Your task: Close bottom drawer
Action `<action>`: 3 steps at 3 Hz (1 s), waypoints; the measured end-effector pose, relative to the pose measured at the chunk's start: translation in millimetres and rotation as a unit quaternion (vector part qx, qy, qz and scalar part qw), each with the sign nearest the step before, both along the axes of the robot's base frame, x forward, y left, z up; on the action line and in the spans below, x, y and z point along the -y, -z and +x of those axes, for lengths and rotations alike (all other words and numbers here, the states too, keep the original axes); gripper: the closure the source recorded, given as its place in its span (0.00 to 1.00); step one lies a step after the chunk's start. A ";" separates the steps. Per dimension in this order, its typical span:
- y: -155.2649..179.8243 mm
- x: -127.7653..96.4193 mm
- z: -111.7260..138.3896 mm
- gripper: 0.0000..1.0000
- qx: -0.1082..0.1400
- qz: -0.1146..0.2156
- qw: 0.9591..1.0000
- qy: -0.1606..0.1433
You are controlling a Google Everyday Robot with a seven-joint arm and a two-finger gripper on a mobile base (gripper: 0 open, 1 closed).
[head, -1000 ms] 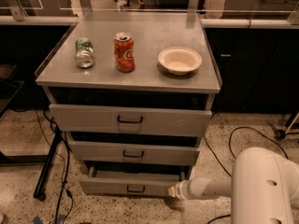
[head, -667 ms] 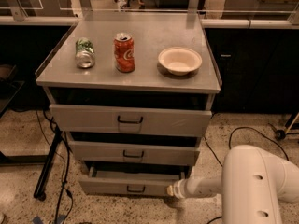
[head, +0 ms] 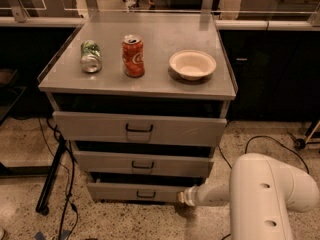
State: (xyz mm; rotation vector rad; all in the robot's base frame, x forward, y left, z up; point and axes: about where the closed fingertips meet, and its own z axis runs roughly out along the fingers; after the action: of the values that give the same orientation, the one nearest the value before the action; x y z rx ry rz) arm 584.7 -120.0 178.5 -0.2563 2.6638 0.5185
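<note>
The bottom drawer (head: 135, 191) is the lowest and narrowest of three grey drawers, with a low front panel and a small black handle (head: 146, 195). It stands slightly pulled out, with a dark gap above it. My gripper (head: 181, 197) is at the end of the white arm (head: 265, 194), low by the floor, against the right end of the bottom drawer's front panel. The fingers are shut against the panel.
The grey cabinet top (head: 137, 81) holds a lying green can (head: 90, 56), an upright red soda can (head: 133, 55) and a white bowl (head: 192, 64). The two wider drawers (head: 139, 129) also stick out. Cables (head: 62, 184) and a black stand leg lie left; a cable right.
The bottom drawer has slid further in; its exposed tray floor no longer shows. The gripper and arm moved with it toward the cabinet, and the white arm link shifted left.
</note>
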 end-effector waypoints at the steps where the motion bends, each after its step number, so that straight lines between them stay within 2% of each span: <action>1: -2.7 0.2 12.5 1.00 0.015 0.003 1.000 0.006; 2: -10.0 5.7 32.4 1.00 0.040 0.011 0.999 0.024; 3: -10.0 5.7 32.4 1.00 0.040 0.011 0.999 0.024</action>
State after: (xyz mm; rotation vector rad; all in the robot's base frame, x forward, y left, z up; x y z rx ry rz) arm 617.1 -125.7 188.5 -0.2026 2.5783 0.5128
